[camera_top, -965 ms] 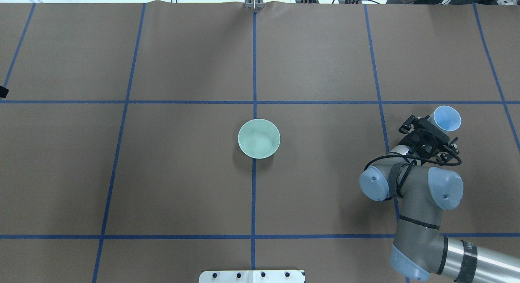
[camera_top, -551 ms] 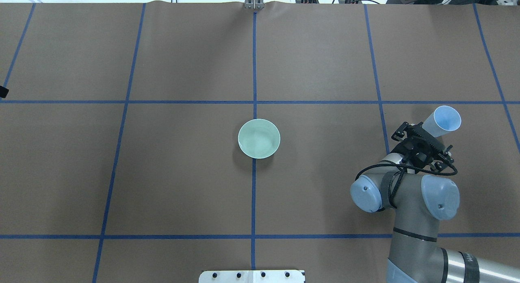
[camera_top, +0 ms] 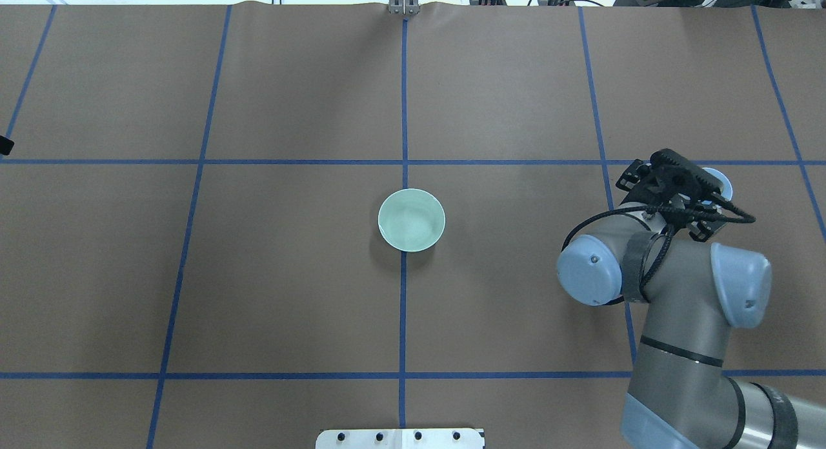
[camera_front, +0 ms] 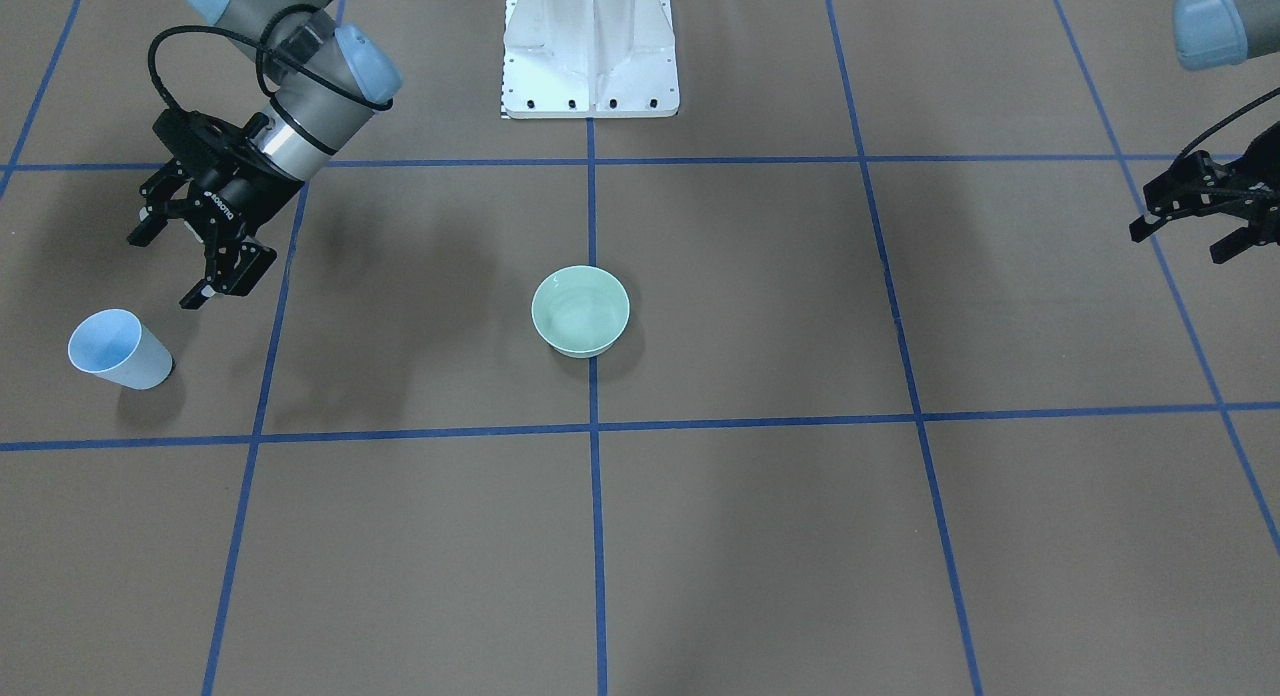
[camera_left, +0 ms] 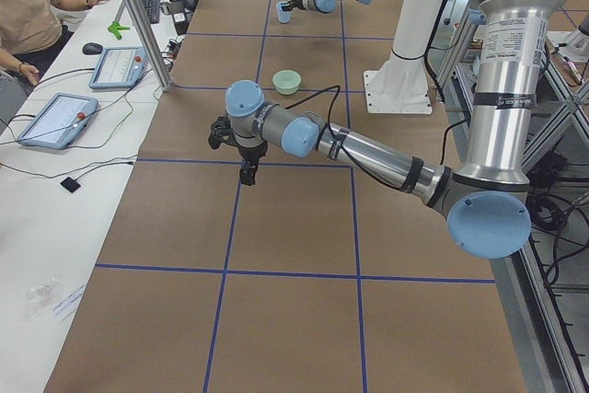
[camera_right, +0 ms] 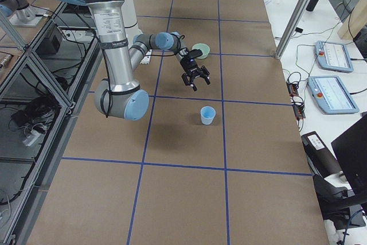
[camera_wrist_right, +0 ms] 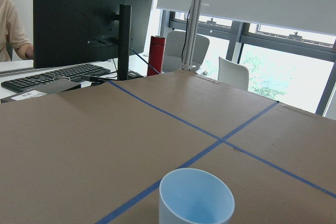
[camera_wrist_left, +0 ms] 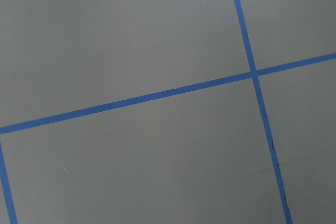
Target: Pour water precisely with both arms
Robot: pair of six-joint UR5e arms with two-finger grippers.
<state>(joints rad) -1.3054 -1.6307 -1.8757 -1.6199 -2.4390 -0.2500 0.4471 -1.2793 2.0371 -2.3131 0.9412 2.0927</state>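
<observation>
It seems the withdrawing step: the right gripper (camera_front: 170,271) hangs beside the upright blue cup (camera_front: 115,351), jaws released and empty; next it should leave the cup standing.

1. The right arm (camera_front: 300,116) and left arm (camera_left: 368,149) are grey-silver tubes with round light-blue joint caps.
2. Black cables (camera_front: 153,56) loop around the wrists.
3. The right gripper (camera_front: 168,266) and left gripper (camera_front: 1175,246) are black; the right one bears white lettering.
4. The white pedestal (camera_front: 590,51) has dark screws (camera_front: 572,104) along its edge.

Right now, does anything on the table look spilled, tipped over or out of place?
Nothing stands out. The blue cup stands upright, the green bowl sits upright at the centre, and no wet patch shows on the brown paper. The right arm's jaws are open, clear of the cup.
</observation>
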